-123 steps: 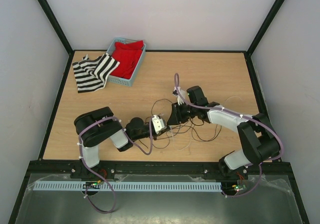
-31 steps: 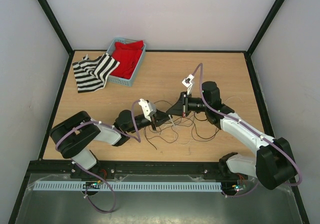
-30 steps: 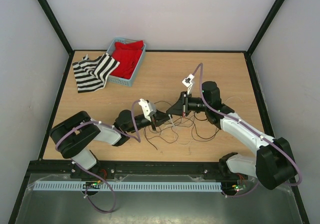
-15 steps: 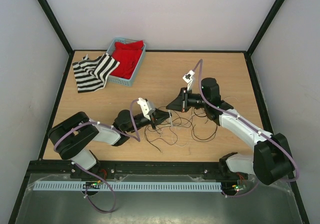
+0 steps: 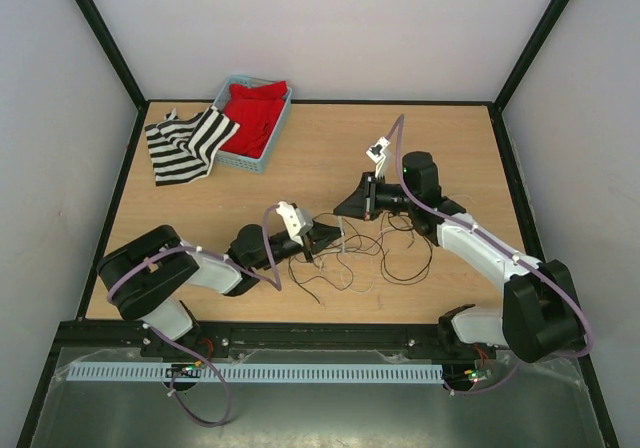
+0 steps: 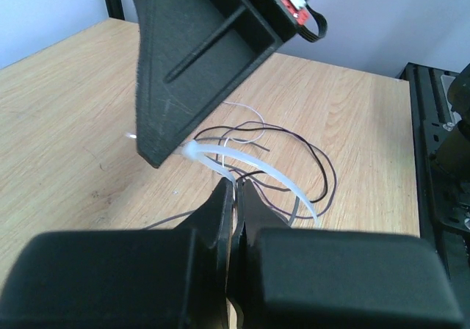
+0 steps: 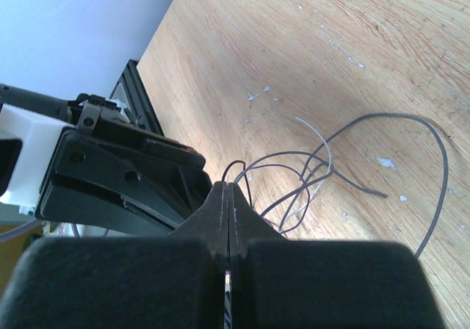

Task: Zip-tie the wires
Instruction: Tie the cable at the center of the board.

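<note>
Left tool (image 6: 233,188): fingers pressed together, no gap visible. The tip sits right at the arc of the zip tie (image 6: 272,178); the frames do not show whether the strip is actually pinched.

Right tool (image 7: 228,192): fingers also together. In the left wrist view its tip meets one end of the zip tie, with a short white stub showing on the far side, so it reads as clamped on that end.

The two tools point at each other, tips near one another, raised above the counter (image 5: 250,193) near its middle.

From the right tool the zip tie curves as a pale bow past the left tool's tip.

Wires (image 5: 375,253): loose dark loops with a few pale strands, lying on the counter below and right of the tools.

Far left corner: blue basket (image 5: 245,163) holding a red cloth (image 5: 255,118), with a black-and-white striped cloth (image 5: 185,146) beside it.
</note>
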Available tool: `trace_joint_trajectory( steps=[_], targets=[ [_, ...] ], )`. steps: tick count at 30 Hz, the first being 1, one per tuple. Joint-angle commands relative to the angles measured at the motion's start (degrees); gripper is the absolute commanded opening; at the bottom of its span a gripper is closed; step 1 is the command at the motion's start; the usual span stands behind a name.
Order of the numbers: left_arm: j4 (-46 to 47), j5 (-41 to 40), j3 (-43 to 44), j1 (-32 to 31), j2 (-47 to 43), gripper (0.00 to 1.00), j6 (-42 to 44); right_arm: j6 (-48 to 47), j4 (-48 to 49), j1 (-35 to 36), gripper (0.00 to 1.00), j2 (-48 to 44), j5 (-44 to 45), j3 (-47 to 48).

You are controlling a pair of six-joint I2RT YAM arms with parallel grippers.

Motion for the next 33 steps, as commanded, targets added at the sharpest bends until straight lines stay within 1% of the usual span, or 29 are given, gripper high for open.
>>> trace_joint_trajectory(
  steps=[1, 6, 13, 18, 20, 21, 22, 25, 30, 33],
  targets=[
    [1.97, 1.96, -1.80, -3.37, -0.63, 0.00, 1.33, -0.57, 3.59, -1.58, 0.00, 1.31, 2.34, 3.09],
    [1.97, 0.46, -3.68, -6.06, -0.50, 0.00, 2.38, 0.23, 5.63, -2.04, 0.00, 2.90, 1.52, 3.67],
    [1.96, -0.90, -5.59, -7.42, 0.04, 0.00, 2.96, 0.85, 7.17, -2.10, 0.00, 3.61, 0.54, 3.62],
    [1.90, -4.10, -5.05, -6.89, 0.15, 0.00, 2.53, 1.52, 7.38, -2.10, 0.00, 2.89, -1.22, 2.50],
    [1.88, -4.72, -3.85, -5.61, 0.14, 0.00, 0.64, 1.83, 7.40, -2.15, 0.00, 2.48, -2.60, 1.52],
    [1.90, -4.06, -3.19, -4.72, 0.36, 0.06, -0.42, 2.14, 7.39, -2.11, 0.00, 2.42, -3.55, 0.97],
    [1.88, -3.20, -2.54, -3.81, 0.49, 0.09, -1.69, 2.38, 7.46, -2.15, 0.00, 2.23, -4.80, 0.50],
    [1.96, -2.33, -0.85, -2.33, 0.87, 0.14, -3.05, 3.49, 8.31, -2.10, 0.00, 0.80, -5.99, -1.87],
    [1.93, -2.98, -0.18, -1.09, 1.07, 0.27, -2.98, 4.90, 8.23, -2.11, 0.00, -2.54, -6.06, -4.88],
    [1.94, -3.84, -0.84, -0.79, -0.30, 0.31, -3.59, 4.57, 7.09, -2.13, 0.00, -4.69, -2.88, -6.30]
  ],
)
